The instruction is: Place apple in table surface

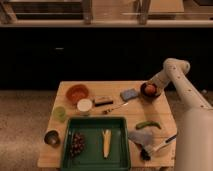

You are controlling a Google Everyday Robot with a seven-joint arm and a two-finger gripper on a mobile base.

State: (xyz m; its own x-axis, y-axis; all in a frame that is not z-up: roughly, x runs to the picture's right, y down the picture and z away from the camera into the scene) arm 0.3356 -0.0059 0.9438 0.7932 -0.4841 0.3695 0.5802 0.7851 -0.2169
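The apple [150,90], small and reddish-orange, is at the far right of the table surface [131,107], a light tan wooden top. My gripper [150,91] is at the end of the white arm [176,75] that reaches in from the right. A dark bowl sits right around the apple. I cannot tell whether the apple rests in the bowl or hangs just clear of it.
A blue sponge [129,94] lies just left of the apple. An orange bowl [77,93], a white cup [84,105], a green cup [60,114] and a metal cup [52,138] stand on the left. The green tray [95,160] holds grapes and corn. A green pepper [148,125], cloth and brush lie front right.
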